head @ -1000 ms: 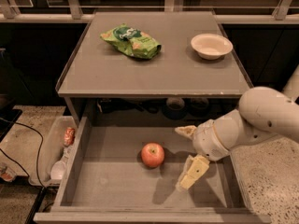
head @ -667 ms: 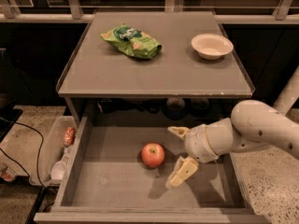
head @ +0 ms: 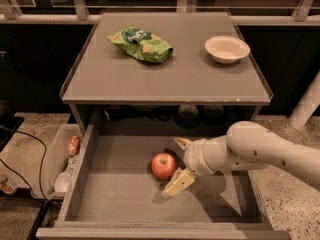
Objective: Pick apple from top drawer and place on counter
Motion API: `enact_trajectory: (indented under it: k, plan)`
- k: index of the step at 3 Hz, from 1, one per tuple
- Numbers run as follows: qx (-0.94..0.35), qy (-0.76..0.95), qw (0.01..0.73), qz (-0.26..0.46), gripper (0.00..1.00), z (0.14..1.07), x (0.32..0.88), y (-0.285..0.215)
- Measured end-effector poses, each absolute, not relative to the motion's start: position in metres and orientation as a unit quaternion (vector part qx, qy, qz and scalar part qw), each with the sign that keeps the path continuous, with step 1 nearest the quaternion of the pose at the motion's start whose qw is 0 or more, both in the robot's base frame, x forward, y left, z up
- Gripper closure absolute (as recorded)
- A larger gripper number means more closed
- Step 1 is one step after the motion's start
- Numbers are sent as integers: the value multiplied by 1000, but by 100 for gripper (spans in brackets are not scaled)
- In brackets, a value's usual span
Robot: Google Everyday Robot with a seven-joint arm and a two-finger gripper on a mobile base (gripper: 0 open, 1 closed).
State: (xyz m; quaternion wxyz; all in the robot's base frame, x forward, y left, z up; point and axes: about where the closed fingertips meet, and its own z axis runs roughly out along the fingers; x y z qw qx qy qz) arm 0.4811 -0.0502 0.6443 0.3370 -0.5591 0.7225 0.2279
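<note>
Camera view: the apple lies on the flat bottom of the top drawer, near the centre and slightly towards the far side. The drawer is pulled out towards the near side, below the bench.

The gripper is inside the drawer, directly to the right of the apple. Its two fingers are spread wide apart and grip nothing. One finger points towards the far side, beyond the right flank of the apple. The other finger angles down to the near left and ends just beside the near right side of the apple. The apple sits at the mouth of the gap between them, not fully inside it. Contact between the near finger and the apple cannot be determined.

The white arm enters from the right, over the right wall of the drawer.

On the bench, a green snack bag lies at the far left and a white bowl stands at the far right, well apart from each other.

A clear plastic bin holding small items rests on the floor just left of the drawer.
</note>
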Motion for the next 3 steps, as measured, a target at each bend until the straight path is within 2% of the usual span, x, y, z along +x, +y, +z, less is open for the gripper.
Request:
enact_trajectory:
  k: [2, 3]
  plan:
    - [-529, 760, 307, 219, 0, 606, 494, -45]
    - [-528, 761, 306, 220, 18, 605, 494, -45]
